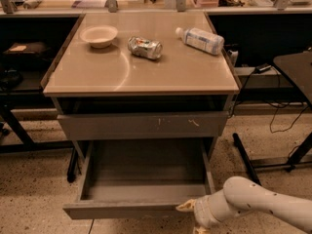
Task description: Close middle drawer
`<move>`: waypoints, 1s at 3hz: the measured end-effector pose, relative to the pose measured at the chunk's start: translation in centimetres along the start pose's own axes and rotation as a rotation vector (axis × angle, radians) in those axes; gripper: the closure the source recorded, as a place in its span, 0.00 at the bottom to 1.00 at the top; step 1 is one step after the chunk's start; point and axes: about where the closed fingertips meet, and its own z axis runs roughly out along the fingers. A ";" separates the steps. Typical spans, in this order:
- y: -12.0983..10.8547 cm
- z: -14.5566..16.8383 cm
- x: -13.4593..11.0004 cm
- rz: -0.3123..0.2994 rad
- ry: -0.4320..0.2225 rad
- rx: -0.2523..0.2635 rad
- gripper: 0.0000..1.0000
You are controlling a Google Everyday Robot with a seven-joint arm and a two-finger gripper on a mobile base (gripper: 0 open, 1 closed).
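Note:
The middle drawer (pixel 146 172) is a wide, shallow grey drawer pulled far out of the cabinet. Its smooth grey inside is empty and its plain front (pixel 122 210) faces me. My gripper (pixel 189 207) is at the right end of that front, touching or nearly touching it. The white arm (pixel 258 204) comes in from the lower right. Above it is the grey drawer front with pale scratch marks (pixel 141 126).
On the beige cabinet top (pixel 97 74) are a white bowl (pixel 99 35), a crushed can (pixel 145 47) and a lying plastic bottle (pixel 201 39). Dark table legs (pixel 246 160) and cables are at the right. A black table frame (pixel 14 128) is at the left.

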 end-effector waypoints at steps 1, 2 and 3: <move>-3.1 0.9 0.8 -0.001 -0.036 0.016 0.20; -6.8 1.6 1.5 -0.014 -0.041 0.033 0.43; -11.4 1.8 2.4 -0.025 -0.021 0.045 0.65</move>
